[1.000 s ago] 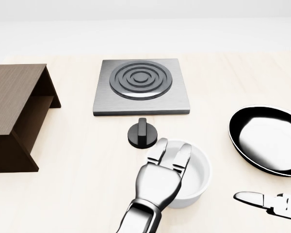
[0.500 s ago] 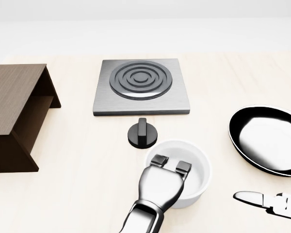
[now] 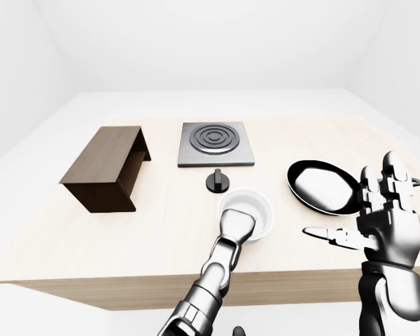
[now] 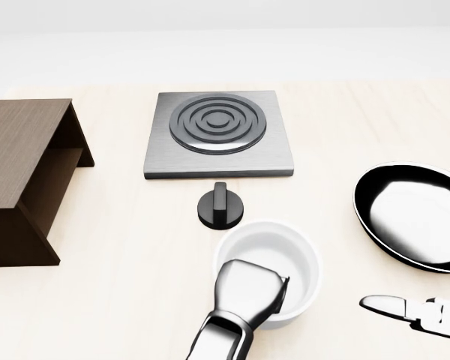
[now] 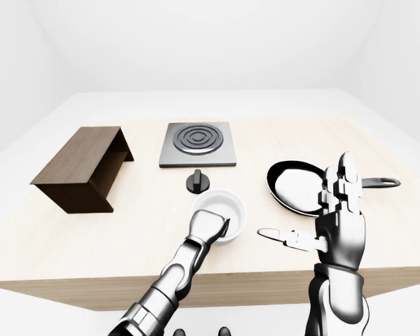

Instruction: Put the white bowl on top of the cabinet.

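The white bowl (image 4: 274,247) stands on the light wooden table, in the lower middle of the head view, just below the black knob. My left hand (image 4: 274,289) comes up from the bottom edge and is shut on the bowl's near rim, its fingers curled inside. The dark brown wooden cabinet (image 4: 22,161) stands at the left of the table, open at its side, well apart from the bowl. My right hand (image 3: 378,210) is open and empty, held upright over the table's near right edge, fingers spread.
A square metal hob plate (image 4: 218,133) with rings lies above the bowl, with a black knob (image 4: 220,205) between them. A black frying pan (image 4: 412,214) lies at the right. The table's near edge runs along the bottom of the eye views.
My left hand's fingers, stretched out over the bowl a second ago, have curled down over its near rim. The bowl has shifted slightly left. The right hand has hardly moved.
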Controlling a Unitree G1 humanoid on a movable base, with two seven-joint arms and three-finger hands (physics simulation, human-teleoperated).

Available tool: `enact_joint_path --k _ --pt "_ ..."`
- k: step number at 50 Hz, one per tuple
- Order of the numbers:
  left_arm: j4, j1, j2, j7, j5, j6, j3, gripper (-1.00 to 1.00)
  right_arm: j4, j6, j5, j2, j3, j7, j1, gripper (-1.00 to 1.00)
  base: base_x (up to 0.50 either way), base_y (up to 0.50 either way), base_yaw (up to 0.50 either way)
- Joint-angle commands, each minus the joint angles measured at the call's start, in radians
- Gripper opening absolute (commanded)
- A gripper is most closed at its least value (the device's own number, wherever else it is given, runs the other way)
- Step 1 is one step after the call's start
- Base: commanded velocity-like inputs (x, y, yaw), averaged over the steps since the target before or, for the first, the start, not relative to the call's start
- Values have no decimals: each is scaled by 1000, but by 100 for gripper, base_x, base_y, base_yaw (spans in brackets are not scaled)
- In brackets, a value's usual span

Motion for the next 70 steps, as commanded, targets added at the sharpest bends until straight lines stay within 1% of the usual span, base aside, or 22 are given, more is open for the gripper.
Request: enact_joint_path --k 1,8,16,22,23,24,27,32,35,36,37,39,44,46,48,50,55,61,62,68,69,70 --pt "-12 -2 -2 20 1 0 -5 -100 -7 0 1 2 0 2 4 100 0 0 0" --pt "-29 -15 4 13 -19 0 7 -100 -4 0 1 2 -2 2 2 100 0 0 0" --pt "-213 6 29 -67 -36 0 12 -100 0 0 0 0 0 0 -1 100 0 0 0" --pt "-455 35 56 -213 -1 0 12 -100 3 0 -4 1 7 0 1 100 0 0 0" --pt "-529 38 63 -266 10 0 14 -100 0 0 -2 1 6 2 3 100 0 0 0" --pt "-535 39 63 -269 12 0 16 -100 -1 0 -2 2 6 2 3 100 0 0 0" --pt "-700 49 75 -385 25 0 27 -100 2 0 -4 1 8 2 2 100 0 0 0" --pt "-800 41 85 -457 25 0 57 -100 6 0 -6 1 11 2 2 100 0 0 0" --pt "-888 -13 109 -537 15 0 119 -100 3 0 -7 3 12 5 6 100 0 0 0" --pt "-890 -15 110 -539 15 0 121 -100 3 0 -7 3 12 5 6 100 0 0 0" --pt "-923 -57 117 -576 -8 0 156 -100 6 0 -11 4 17 5 7 100 0 0 0" --pt "-956 -101 133 -641 -30 0 186 -100 7 0 -15 5 22 5 9 100 0 0 0" --pt "-977 -193 182 -697 -71 0 249 -100 11 0 -24 7 34 4 12 100 0 0 0" --pt "-951 -255 213 -686 -98 0 290 -100 16 0 -29 8 40 3 13 100 0 0 0" --pt "-928 -295 233 -669 -134 0 308 -100 19 0 -31 9 45 3 16 100 0 0 0" --pt "-865 -356 271 -637 -197 0 347 -100 18 0 -38 13 56 5 25 100 0 0 0" --pt "-779 -442 349 -577 -300 0 377 -100 24 0 -52 18 76 5 38 100 0 0 0" --pt "-674 -534 442 -524 -387 0 415 -100 22 0 -59 22 87 9 48 100 0 0 0" --pt "-671 -536 447 -521 -394 0 411 -100 22 0 -60 22 87 9 48 100 0 0 0" --pt "-439 -648 533 -378 -504 0 437 -100 15 0 -63 26 94 12 57 100 0 0 0" --pt "-372 -676 552 -338 -516 0 444 -100 13 0 -65 27 96 12 60 100 0 0 0" --pt "-365 -679 557 -332 -523 0 440 -100 13 0 -65 27 96 13 60 100 0 0 0"
